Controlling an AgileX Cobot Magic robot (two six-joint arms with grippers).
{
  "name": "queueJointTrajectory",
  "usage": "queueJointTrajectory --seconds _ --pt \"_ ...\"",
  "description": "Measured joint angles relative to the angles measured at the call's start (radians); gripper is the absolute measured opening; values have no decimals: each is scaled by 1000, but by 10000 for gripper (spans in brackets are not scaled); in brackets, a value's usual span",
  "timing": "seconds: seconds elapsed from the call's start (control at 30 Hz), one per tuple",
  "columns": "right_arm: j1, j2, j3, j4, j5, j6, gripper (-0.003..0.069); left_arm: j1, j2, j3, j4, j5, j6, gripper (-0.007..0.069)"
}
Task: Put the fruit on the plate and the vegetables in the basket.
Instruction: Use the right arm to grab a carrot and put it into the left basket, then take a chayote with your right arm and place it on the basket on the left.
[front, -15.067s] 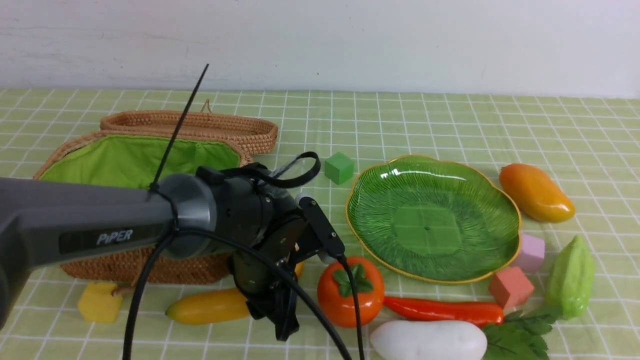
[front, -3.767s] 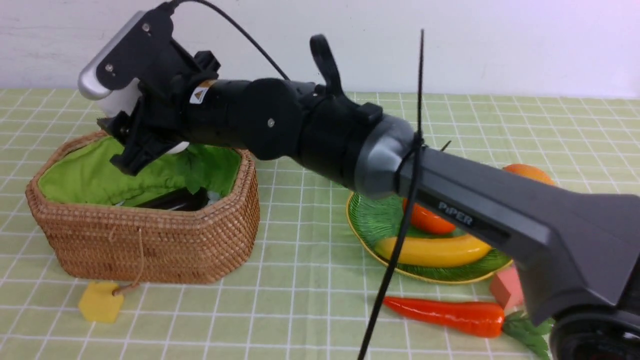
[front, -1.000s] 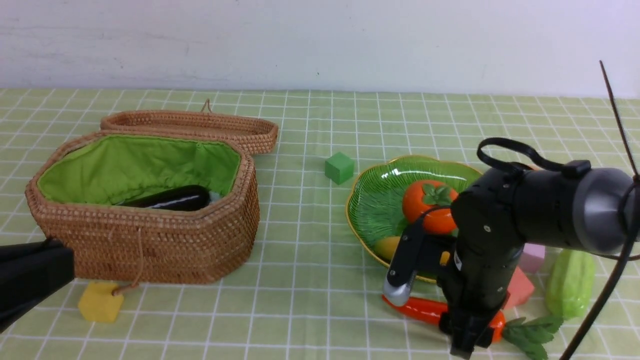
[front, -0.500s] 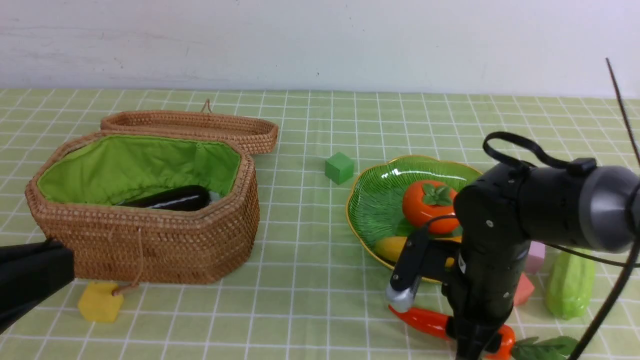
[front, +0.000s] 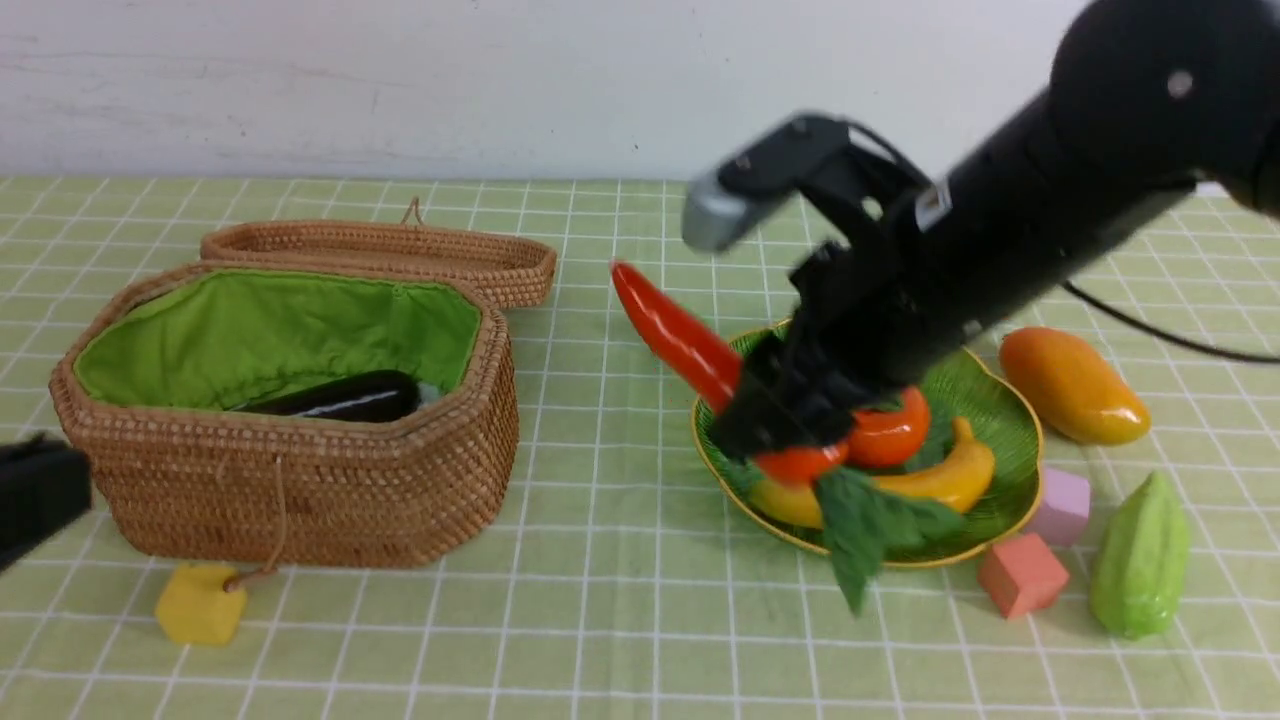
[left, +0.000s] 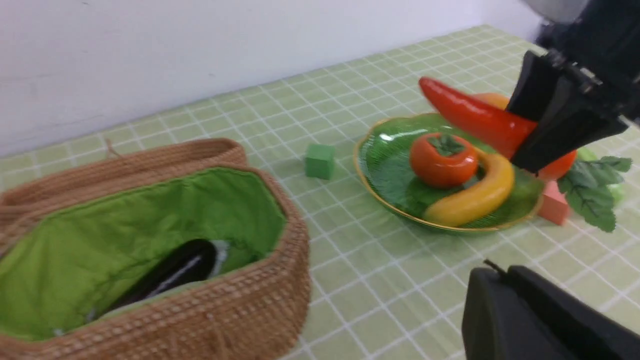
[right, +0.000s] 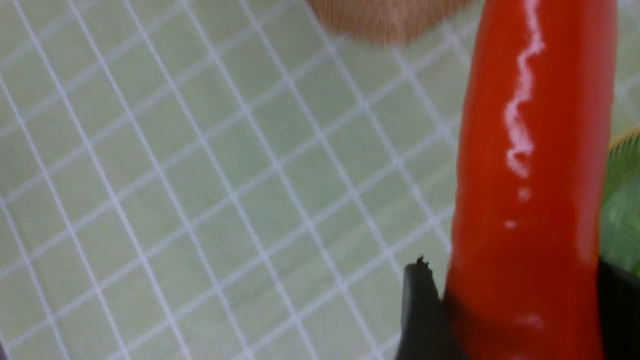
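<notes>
- Above the green plate (front: 1030, 475), our right hand (front: 775, 425) grips the red pepper (front: 675, 325); left hand closed.
- On the plate sit persimmon (front: 888, 428) and banana (front: 970, 465).
- Beyond the plate, mango (front: 1075, 385) and gourd (front: 1140, 560) wait.

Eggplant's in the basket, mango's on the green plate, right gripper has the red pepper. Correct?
Not quite: the mango lies on the tablecloth beside the green plate, as the front view shows. The eggplant and right gripper parts stand.
</notes>
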Motion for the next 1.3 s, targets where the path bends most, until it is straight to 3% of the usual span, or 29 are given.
queueJointTrajectory --seconds 0.1,0.2,0.33,0.4,0.6,0.77,0.9,1.03,1.2,1.3 --pt "38 56 -135 14 -41 -39 380 0 0 0 185 14 -174 8" --pt "108 172 -318 23 -131 -100 380 0 -1 0 430 64 -461 8" --pt "172 313 -486 25 -252 -164 380 0 -1 0 612 112 -662 11" --pt "192 384 -554 30 -311 -181 380 0 -1 0 659 113 -693 14" --pt "220 548 -635 33 -510 -210 380 0 -1 0 679 123 -720 15" --pt "230 613 -639 31 -566 -217 388 0 -1 0 677 131 -724 15" --pt "232 637 -639 10 -568 -217 572 0 -1 0 674 132 -725 15" --pt "232 637 -640 6 -566 -217 668 0 -1 0 671 132 -725 15" --pt "232 594 -640 -14 -394 -205 635 0 -1 0 627 107 -693 15" --pt "232 510 -640 -67 -150 -117 534 0 -1 0 494 26 -578 5"
